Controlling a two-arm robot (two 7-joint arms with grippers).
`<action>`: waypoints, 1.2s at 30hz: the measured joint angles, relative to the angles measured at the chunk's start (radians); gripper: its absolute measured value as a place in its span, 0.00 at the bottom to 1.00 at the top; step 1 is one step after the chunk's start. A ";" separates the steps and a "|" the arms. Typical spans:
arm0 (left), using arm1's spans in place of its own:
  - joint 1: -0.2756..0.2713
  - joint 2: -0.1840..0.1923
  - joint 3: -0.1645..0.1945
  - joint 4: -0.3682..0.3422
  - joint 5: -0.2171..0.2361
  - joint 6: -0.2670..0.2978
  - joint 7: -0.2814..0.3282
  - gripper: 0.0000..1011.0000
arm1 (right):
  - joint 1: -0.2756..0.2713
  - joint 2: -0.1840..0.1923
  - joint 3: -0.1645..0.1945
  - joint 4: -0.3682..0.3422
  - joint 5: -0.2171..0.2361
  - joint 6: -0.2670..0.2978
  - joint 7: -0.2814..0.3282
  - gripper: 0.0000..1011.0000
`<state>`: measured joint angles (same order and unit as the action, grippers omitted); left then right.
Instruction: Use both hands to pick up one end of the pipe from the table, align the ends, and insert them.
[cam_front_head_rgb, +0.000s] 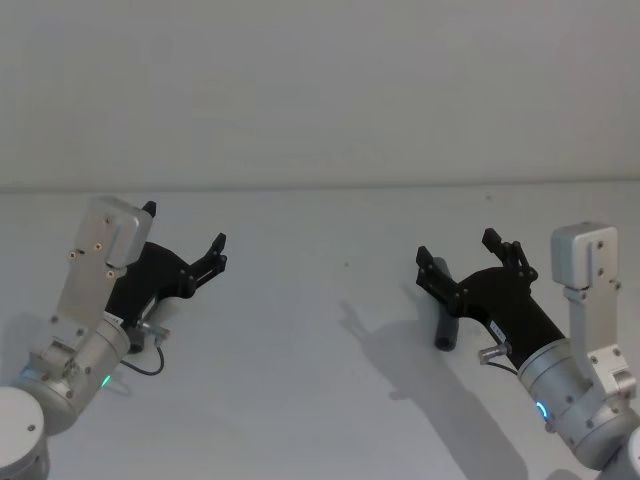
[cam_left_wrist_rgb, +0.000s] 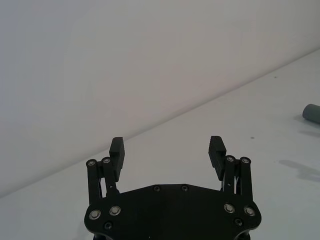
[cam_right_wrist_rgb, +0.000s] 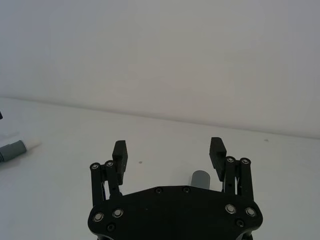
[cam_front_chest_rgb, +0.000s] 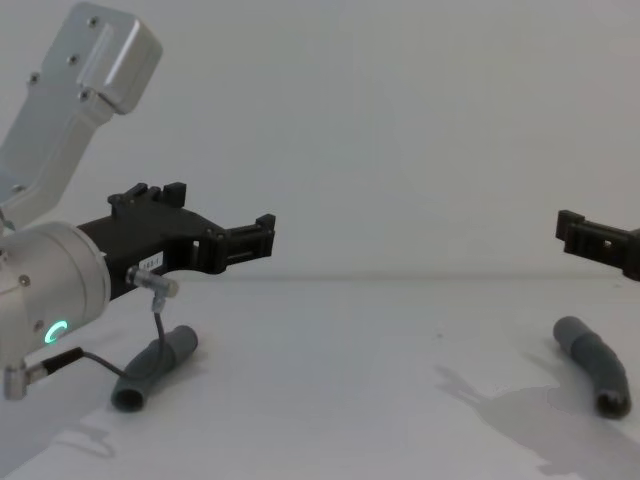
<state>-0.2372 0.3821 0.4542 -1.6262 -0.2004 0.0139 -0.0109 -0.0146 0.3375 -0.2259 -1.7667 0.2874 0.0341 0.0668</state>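
left gripper (cam_front_head_rgb: 185, 226) and right gripper (cam_front_head_rgb: 457, 247) hover above the table (cam_front_head_rgb: 300, 400), jaws wide apart, empty; left hose piece (cam_front_chest_rgb: 155, 368) and right hose piece (cam_front_chest_rgb: 592, 362) lie beneath them.

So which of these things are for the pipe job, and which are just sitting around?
For the job: left gripper, open; right gripper, open; left hose piece; right hose piece; table under them.
Just there: wall behind the table.
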 joint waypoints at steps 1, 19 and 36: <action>0.000 0.000 0.000 0.000 0.000 0.000 0.000 0.99 | 0.000 0.000 0.000 0.000 0.000 0.000 0.000 0.99; 0.000 0.000 0.000 0.000 0.000 0.000 0.000 0.99 | 0.000 0.000 0.000 0.000 0.000 0.000 0.000 0.99; 0.000 0.000 0.000 0.000 0.000 0.000 0.000 0.99 | 0.000 0.000 0.000 0.000 0.000 0.000 0.000 0.99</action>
<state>-0.2372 0.3821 0.4542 -1.6262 -0.2004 0.0138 -0.0109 -0.0146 0.3374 -0.2259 -1.7667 0.2874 0.0341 0.0668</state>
